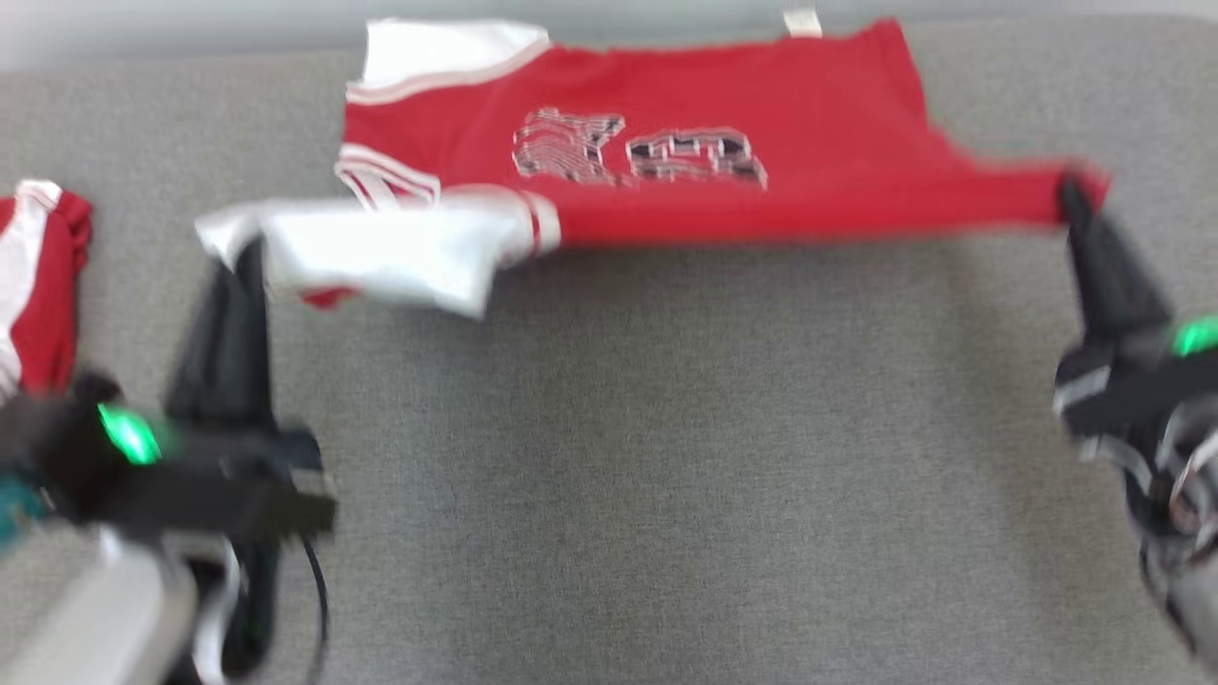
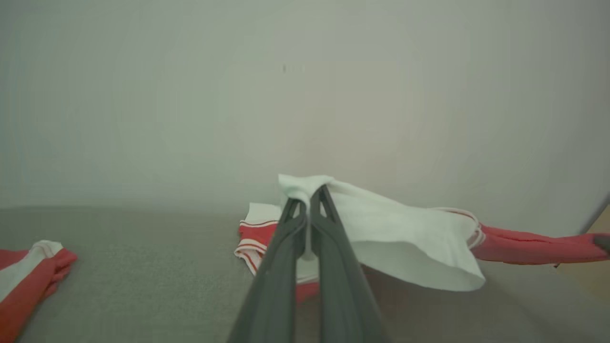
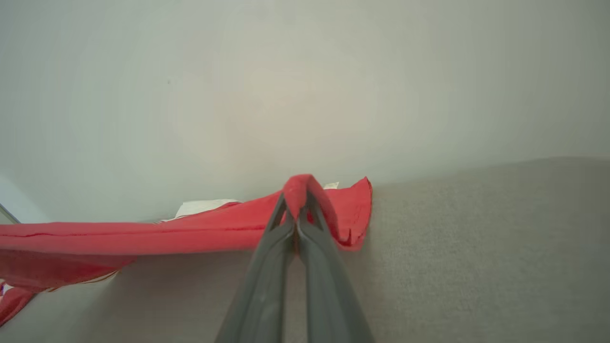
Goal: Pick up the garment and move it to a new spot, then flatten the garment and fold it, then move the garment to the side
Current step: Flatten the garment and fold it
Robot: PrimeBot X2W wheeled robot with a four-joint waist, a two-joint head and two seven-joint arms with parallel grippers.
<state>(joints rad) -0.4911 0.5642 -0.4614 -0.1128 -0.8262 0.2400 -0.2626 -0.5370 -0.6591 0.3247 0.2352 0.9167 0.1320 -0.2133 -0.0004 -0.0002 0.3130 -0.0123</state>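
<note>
Edge of red-and-white jersey garment (image 1: 723, 190) lifted off grey fabric table (image 1: 666, 476).
Clamped: sleeve (image 1: 381, 252) by left gripper (image 1: 249, 249), hem (image 1: 1037, 185) by right gripper (image 1: 1072, 193); folding, side move likely pending.

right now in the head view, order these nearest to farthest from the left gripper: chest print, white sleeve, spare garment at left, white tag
1. white sleeve: pinched in the left gripper
2. spare garment: lying apart at the left edge
3. chest print: mid-shirt, to the right
4. white tag: far edge, farther right
</note>
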